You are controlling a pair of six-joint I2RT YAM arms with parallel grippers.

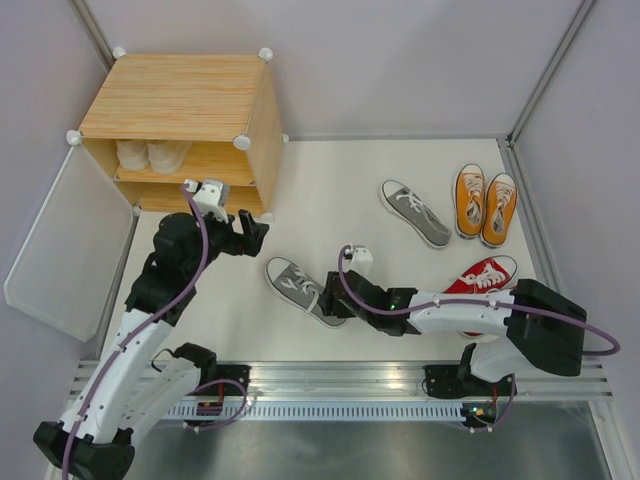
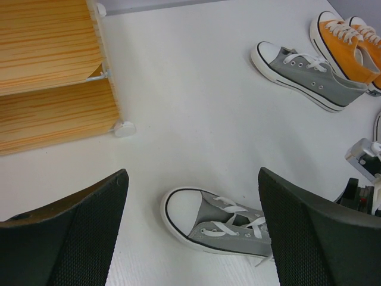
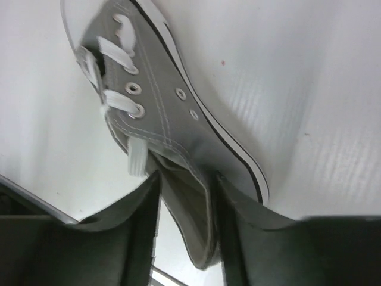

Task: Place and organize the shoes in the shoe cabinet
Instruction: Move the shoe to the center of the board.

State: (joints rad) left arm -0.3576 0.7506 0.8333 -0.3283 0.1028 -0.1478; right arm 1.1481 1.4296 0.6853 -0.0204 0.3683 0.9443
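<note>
**Right pincer at the heel of a grey shoe**

The right pincer (image 3: pixel 187 182) is down at table level with its jaws narrow. The heel of the grey shoe (image 1: pixel 295 283) sits right between them, one finger along each side of the heel collar. Fabric fills the gap, but I cannot tell whether it is truly clamped or only bracketed.

The shoe lies sole-down on the table (image 1: pixel 330 160). Its long axis runs straight out from the pincer, heel at the jaws and toe pointing away to the left. Just past that toe is the left pincer (image 2: pixel 191 179), hanging above the table with jaws wide and nothing in them.

Farther along much the same line stands the cabinet (image 1: pixel 180 100). Its door (image 1: pixel 60 240) is swung open and a pale pair (image 1: pixel 150 155) is on the upper shelf.

By my read the right arm is plainly the nearer one. The coming move turns on that heel-to-toe line, already aimed roughly at the cabinet mouth.

Out the other way from the right pincer lie the second grey shoe (image 1: pixel 415 212) and, right beside it, the orange pair (image 1: pixel 485 205). A red shoe (image 1: pixel 480 275) is tucked against the right forearm.
</note>
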